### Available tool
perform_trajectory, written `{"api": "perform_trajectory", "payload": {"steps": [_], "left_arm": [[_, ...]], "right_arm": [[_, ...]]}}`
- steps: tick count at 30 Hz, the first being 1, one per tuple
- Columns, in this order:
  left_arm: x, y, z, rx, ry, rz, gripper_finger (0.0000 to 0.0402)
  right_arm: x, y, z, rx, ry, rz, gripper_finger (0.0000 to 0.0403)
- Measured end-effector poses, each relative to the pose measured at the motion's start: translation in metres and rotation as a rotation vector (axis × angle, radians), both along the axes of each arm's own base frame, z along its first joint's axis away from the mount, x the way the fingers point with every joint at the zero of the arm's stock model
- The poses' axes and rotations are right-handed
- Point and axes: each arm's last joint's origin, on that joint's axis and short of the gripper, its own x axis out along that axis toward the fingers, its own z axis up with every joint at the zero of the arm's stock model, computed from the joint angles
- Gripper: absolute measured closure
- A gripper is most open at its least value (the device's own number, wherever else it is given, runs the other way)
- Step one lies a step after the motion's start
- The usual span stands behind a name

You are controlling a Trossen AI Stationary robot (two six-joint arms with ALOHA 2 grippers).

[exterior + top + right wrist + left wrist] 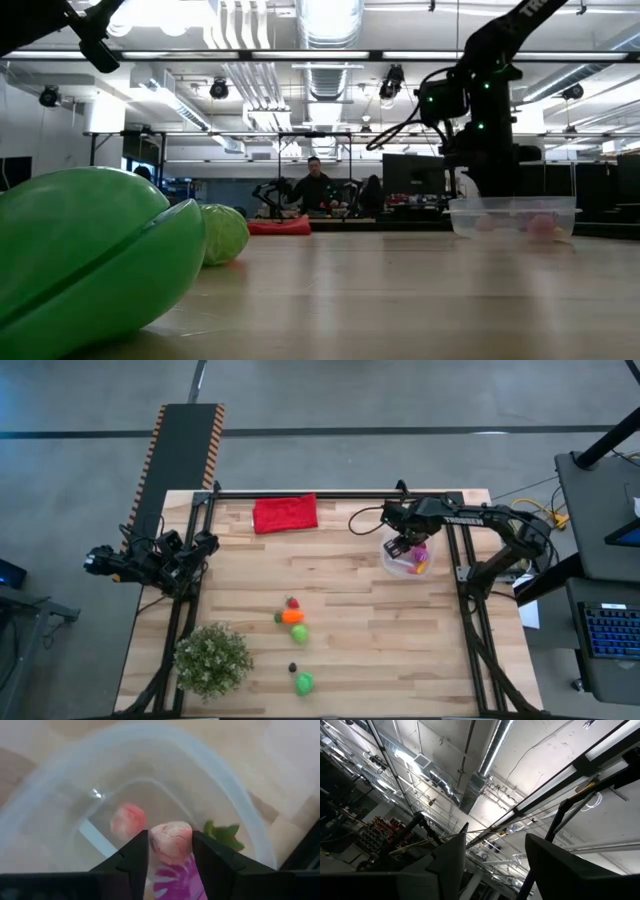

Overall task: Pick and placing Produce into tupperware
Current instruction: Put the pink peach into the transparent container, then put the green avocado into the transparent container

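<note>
The tub (402, 563) is parked near the table's (400, 650) right edge on pale wood planks; it's round, clear plastic, with a whitish rim. The right gripper (170, 851) is hung directly over it, and a pale pink, bumpy, roundish piece (171, 841) is seen between the two dark fingers, touching both, so it's pinched just above the tub's floor. No clear long axis can be made out on that piece. Inside the tub, a second smooth pink ball (128, 820), something magenta (176, 879) and a green leafy bit (223, 835) are visible.

More produce is left mid-table: a small red piece (292, 603), an orange one (292, 615) lying with its long axis across the table, a light green ball (299, 632), a tiny dark one (293, 667), and a glossy green one (304, 682) with a seam, closest to the front edge.

A crumpled red cloth (285, 513) is laid at the back, a bushy plant (212, 657) front left.

The left gripper (495, 855) is parked over the table's left side, aimed at the ceiling, fingers apart with nothing between.
</note>
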Motion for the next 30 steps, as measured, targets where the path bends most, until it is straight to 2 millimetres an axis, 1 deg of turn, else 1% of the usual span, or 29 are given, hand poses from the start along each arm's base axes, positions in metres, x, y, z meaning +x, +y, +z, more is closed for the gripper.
{"api": "perform_trajectory", "payload": {"steps": [8,10,12,15,18,20,23,26,28,30], "left_arm": [[0.0,0.0,0.0,0.0,0.001,0.001,0.021],[0.0,0.0,0.0,-0.001,0.0,0.002,0.021],[0.0,0.0,0.0,-0.002,0.001,0.003,0.021],[0.0,0.0,0.0,-0.002,0.001,0.003,0.021],[0.0,0.0,0.0,-0.002,0.001,0.003,0.021],[0.0,0.0,0.0,-0.002,0.001,0.003,0.021],[0.0,0.0,0.0,-0.001,0.001,0.003,0.021],[0.0,0.0,0.0,-0.001,0.003,0.003,0.021],[0.0,0.0,0.0,0.0,0.007,0.003,0.021],[0.002,0.0,-0.002,0.005,0.024,0.003,0.021]], "right_arm": [[0.004,-0.004,0.014,-0.063,-0.023,-0.011,0.0177],[0.01,-0.001,0.021,-0.04,-0.073,0.016,0.0162],[0.022,0.008,0.032,0.008,-0.165,0.095,0.0153],[0.046,0.04,0.048,0.071,-0.253,0.372,0.0148],[0.064,0.084,0.058,0.103,-0.29,0.685,0.0148],[0.072,0.112,0.066,0.089,-0.318,0.809,0.0149],[0.081,0.146,0.077,0.051,-0.386,0.899,0.0148],[0.091,0.17,0.085,0.002,-0.455,0.936,0.0147],[0.102,0.181,0.084,0.051,-0.492,0.913,0.0147],[0.116,0.192,0.079,0.129,-0.494,0.915,0.0147]]}}
